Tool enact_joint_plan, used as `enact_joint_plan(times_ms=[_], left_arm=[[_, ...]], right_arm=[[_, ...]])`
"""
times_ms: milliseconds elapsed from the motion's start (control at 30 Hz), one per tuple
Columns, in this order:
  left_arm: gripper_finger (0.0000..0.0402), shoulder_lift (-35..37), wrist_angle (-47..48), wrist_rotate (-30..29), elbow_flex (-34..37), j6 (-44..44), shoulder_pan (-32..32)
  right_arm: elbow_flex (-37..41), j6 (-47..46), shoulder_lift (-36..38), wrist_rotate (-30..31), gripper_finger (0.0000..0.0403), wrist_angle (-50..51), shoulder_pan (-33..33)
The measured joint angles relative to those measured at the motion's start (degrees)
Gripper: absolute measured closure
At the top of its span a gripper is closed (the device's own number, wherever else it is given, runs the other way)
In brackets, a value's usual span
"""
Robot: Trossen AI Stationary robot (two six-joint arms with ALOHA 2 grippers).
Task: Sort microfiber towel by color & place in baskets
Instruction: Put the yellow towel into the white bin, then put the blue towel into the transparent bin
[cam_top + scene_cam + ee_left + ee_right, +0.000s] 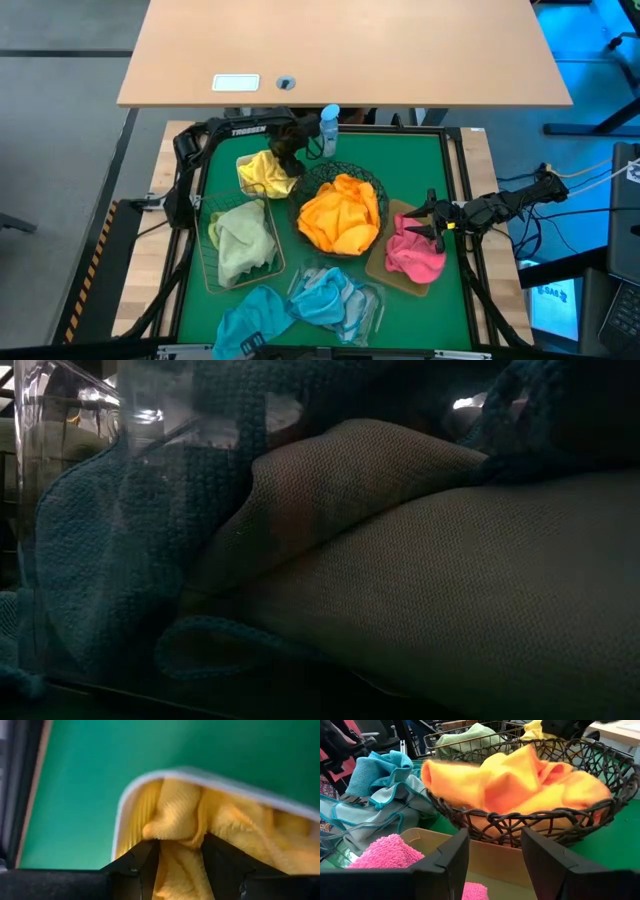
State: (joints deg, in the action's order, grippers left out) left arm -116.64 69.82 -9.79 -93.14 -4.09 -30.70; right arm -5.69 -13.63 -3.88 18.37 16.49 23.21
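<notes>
Yellow fuzzy cloth (180, 870) sits between the left gripper's (181, 865) parted fingers — inside the small white tub (246, 163).
Right gripper (495, 865) — spread, empty — hovers over the tan rectangular tray (485, 857).

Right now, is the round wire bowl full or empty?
Full: orange towels are heaped above the rim of the black wire bowl, also seen in the right wrist view.

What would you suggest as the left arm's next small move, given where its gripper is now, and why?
Probably lift the left gripper straight up and clear. Its fingers stand apart over the yellow towels, which already lie inside the small white tub, so nothing seems left to place there. The right gripper waits open by the pink towels on the tan tray.
</notes>
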Motion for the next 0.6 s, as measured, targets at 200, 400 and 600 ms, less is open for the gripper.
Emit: enact_joint_plan(times_ms=[200, 400, 600], left_arm=[[0.0259, 0.0, 2.3, 0.0, -6.2, 0.2, 0.0], [0.0259, 0.0, 9.0, 0.1, -14.3, 0.2, 0.3], [0.0260, 0.0, 17.4, 0.3, -23.8, -0.1, 3.4]], right_arm=[[0.0, 0.0, 0.0, 0.0, 0.0224, 0.0, 0.0], [0.0, 0.0, 0.0, 0.0, 0.0224, 0.0, 0.0], [0.0, 0.0, 0.0, 0.0, 0.0224, 0.0, 0.0]])
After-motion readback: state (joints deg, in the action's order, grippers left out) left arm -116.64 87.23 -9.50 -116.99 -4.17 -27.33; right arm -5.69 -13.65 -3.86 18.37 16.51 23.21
